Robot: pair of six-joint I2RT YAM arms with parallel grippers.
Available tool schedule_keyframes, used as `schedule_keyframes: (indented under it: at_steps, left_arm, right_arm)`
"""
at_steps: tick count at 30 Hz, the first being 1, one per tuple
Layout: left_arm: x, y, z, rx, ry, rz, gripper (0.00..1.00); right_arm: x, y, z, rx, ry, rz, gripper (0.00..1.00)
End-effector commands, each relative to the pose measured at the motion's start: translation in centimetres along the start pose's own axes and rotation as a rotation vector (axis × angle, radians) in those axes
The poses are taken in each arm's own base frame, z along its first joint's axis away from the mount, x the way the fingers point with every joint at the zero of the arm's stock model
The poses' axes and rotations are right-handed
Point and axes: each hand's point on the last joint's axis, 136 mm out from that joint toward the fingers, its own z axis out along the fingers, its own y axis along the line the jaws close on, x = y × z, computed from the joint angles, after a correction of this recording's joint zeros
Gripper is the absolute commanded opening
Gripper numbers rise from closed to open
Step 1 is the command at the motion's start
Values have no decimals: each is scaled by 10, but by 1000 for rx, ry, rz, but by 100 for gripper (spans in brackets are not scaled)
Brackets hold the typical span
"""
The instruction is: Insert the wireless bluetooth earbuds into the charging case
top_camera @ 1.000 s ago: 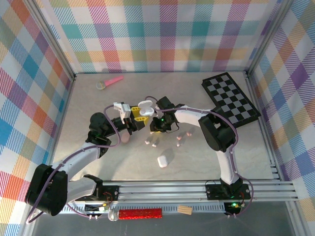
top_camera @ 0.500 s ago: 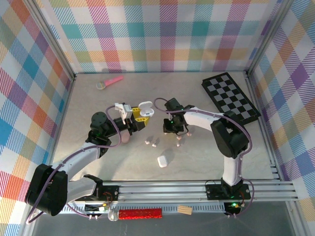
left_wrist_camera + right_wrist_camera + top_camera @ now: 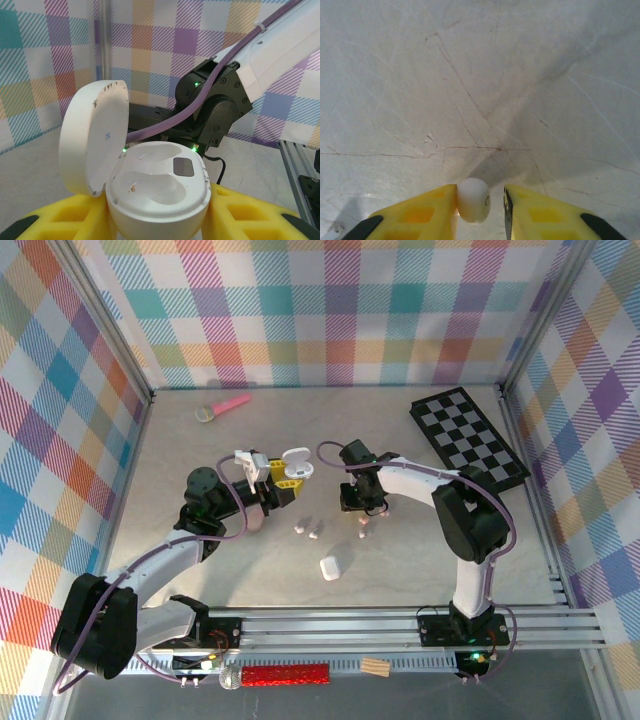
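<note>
Now my right gripper (image 3: 480, 201) is straddling a white earbud (image 3: 472, 200) on the table (image 3: 470, 75), jaws slightly parted, the bud touching one finger only. My left gripper (image 3: 278, 480) is clamping the lid-up charging case (image 3: 160, 185) nearby, leftward.

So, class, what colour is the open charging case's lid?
White; the lid of the charging case shows best in the left wrist view.

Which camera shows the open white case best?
The left wrist camera. The case sits close up there, lid up, both hollows plain. The top camera shows the case as a tiny white speck between the left fingers. The right wrist camera faces the table.
</note>
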Motion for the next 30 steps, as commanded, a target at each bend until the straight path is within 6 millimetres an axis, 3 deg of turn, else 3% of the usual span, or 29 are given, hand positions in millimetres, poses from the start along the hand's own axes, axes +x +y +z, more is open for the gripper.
schedule_keyframes:
  at_steps: [1,9,30]
  left_arm:
    - [-10,2,-1,-5,-21,42,43]
    - [-9,1,-2,-4,-19,40,43]
    - [-8,0,-1,7,-18,38,43]
  right_arm:
    - [-1,15,-3,-60,6,-15,35]
    - [-6,30,2,-135,12,11,38]
    - [-23,26,13,-198,-5,197,38]
